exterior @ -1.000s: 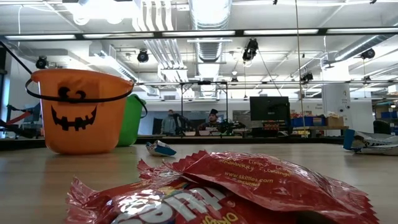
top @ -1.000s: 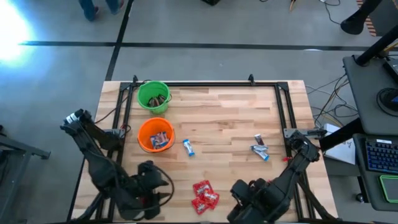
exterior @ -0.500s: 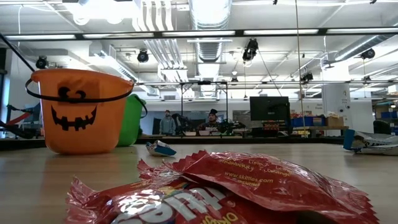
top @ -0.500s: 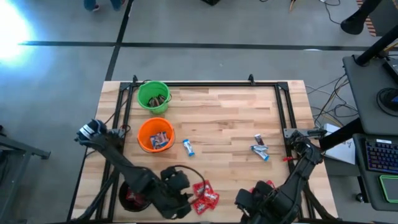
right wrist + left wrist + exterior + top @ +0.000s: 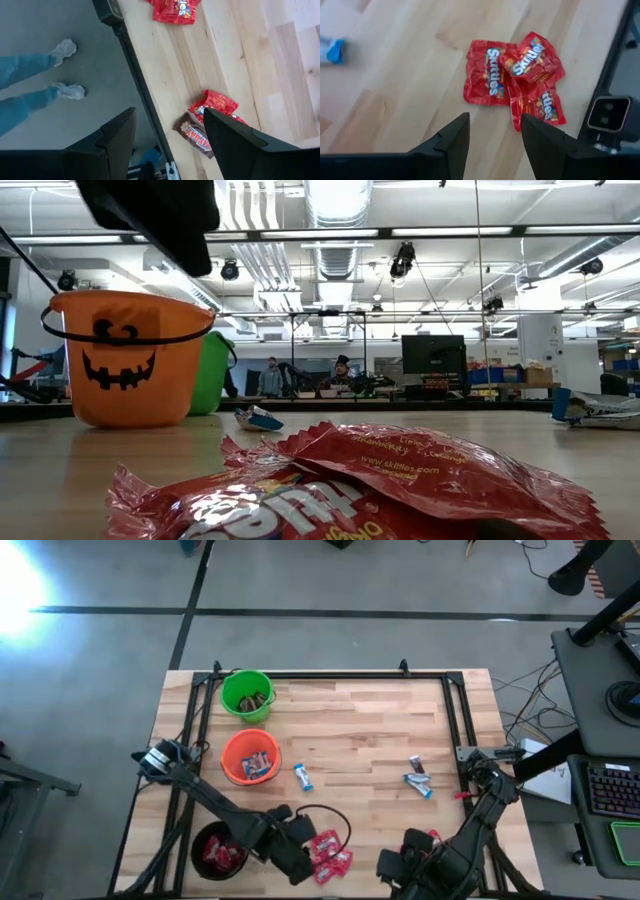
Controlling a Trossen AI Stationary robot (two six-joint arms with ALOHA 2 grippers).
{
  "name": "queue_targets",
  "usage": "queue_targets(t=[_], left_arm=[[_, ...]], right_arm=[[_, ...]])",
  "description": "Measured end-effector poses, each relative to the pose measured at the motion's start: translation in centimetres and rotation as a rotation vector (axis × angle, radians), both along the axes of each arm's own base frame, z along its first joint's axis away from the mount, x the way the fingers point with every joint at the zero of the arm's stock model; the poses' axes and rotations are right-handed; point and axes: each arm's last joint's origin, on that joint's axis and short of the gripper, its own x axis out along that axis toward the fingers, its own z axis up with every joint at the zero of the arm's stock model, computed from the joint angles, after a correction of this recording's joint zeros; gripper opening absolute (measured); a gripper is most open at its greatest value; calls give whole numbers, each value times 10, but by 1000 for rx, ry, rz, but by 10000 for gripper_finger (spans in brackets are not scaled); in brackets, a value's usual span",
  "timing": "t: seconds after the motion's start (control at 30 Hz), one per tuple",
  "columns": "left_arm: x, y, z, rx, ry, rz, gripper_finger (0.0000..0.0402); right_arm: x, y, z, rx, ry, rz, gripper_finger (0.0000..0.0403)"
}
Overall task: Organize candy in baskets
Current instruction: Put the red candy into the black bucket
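A pile of red candy packs [image 5: 330, 852] [image 5: 515, 75] lies near the table's front edge. My left gripper [image 5: 303, 862] [image 5: 492, 132] hovers open just left of and above the pile, slanting down at it. My right gripper [image 5: 398, 866] [image 5: 170, 135] hangs open over the front right edge, above a red pack [image 5: 212, 104] and a dark brown pack [image 5: 194, 134]. The black basket [image 5: 218, 852] holds red packs. The orange basket [image 5: 250, 757] and the green basket [image 5: 246, 695] stand at the back left. A blue-and-white candy [image 5: 303, 777] lies beside the orange basket.
Two more blue-and-white candies [image 5: 418, 778] lie at mid right. A black frame rail [image 5: 455, 720] runs around the tabletop. A person's legs [image 5: 35, 85] show on the floor beyond the table's front edge. Bare wood stretches across the table's far middle.
My left gripper has swung from above the black basket toward the table's right and downward, tipping steeper, and now hangs at the red candy pile; the black basket is uncovered. My right gripper has rolled about its own axis in place. No candy has moved.
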Motion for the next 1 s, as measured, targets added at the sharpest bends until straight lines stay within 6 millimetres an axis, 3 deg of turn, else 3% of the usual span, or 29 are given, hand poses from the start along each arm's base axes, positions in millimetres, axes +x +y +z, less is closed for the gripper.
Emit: queue_targets(t=[0.17,0.47,0.83,1.0], left_arm=[[3,6,1,28,31,-138,158],[11,20,0,54,47,-148,158],[29,56,0,-117,39,318,170],[35,68,-3,-146,33,433,188]], right_arm=[[0,0,1,-2,-4,21,224],[-1,-1,3,7,-6,-35,224],[0,-2,3,22,-9,-183,224],[0,-2,3,24,-8,-192,224]])
